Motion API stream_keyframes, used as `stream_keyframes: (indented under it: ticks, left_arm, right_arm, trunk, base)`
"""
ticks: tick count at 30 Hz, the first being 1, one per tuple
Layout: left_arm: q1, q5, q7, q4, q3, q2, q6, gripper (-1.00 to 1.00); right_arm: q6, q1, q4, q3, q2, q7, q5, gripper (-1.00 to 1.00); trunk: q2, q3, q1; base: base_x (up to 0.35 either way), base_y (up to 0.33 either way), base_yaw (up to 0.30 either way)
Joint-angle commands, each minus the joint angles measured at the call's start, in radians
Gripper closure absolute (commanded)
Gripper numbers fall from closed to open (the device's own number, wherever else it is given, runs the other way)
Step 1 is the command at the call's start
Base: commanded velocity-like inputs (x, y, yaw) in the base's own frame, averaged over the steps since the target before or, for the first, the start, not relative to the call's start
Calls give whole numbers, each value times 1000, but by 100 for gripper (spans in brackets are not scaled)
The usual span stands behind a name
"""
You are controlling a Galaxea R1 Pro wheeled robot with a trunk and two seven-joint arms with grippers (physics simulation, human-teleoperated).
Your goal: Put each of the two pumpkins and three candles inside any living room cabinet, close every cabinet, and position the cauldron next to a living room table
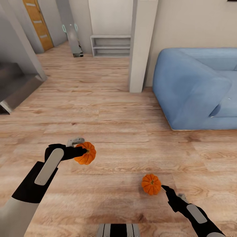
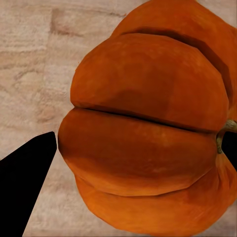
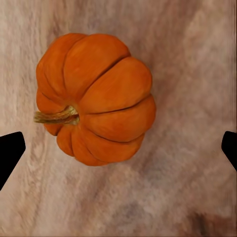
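Note:
Two small orange pumpkins are low over the wood floor [image 1: 118, 108]. My left gripper [image 1: 81, 148] is shut on the left pumpkin [image 1: 86, 154]. In the left wrist view that pumpkin [image 2: 148, 128] sits between the black fingers [image 2: 27, 173]. The second pumpkin [image 1: 151, 184] lies on the floor just ahead of my right gripper [image 1: 169, 194], which is open. In the right wrist view this pumpkin [image 3: 98, 98] sits upright, stem on top, beyond the spread fingertips [image 3: 10, 153], not touching them. The cabinet, candles and cauldron are out of view.
A blue sofa [image 1: 197, 85] stands at the right. A pale pillar [image 1: 141, 46] rises at the back centre, with a white low shelf [image 1: 111, 46] behind it. Grey steps [image 1: 16, 85] are at the left. My base [image 1: 118, 230] is at the bottom edge.

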Motion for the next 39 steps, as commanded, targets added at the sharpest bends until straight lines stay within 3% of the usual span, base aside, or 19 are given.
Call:
stream_keyframes:
  ticks: [1,4,9,16,25,31,39]
  left_arm:
    - [-1,9,11,-1,-2,1,0,100]
    - [-1,8,11,0,-3,1,0,100]
    - [-1,6,11,1,-3,1,0,100]
    - [-1,3,11,1,-3,0,-1,100]
    - [-1,3,11,1,-3,0,-1,100]
    - [-1,3,11,1,-3,1,0,100]
    - [-1,2,11,0,-3,1,0,100]
  right_arm:
    - [7,0,0,-5,1,2,-2,-100]
    - [7,0,1,-5,1,3,-2,-100]
    - [7,-1,1,-5,1,3,-2,-100]
    - [7,-1,1,-5,1,3,-2,-100]
    - [7,-1,3,-5,2,2,-2,-100]
    - [7,-1,3,-5,5,2,32,-100]
    - [7,-1,3,-5,6,2,39,-100]
  trunk:
    - [-1,-5,0]
    - [-1,-16,2]
    - [-1,-16,2]
    - [-3,-43,5]
    - [-3,-43,5]
    - [-3,-43,5]
    - [-3,-43,5]
  base:
    - [0,0,0]
    - [0,0,0]
    - [0,0,0]
    - [0,0,0]
    - [0,0,0]
    - [60,0,0]
    - [81,0,0]
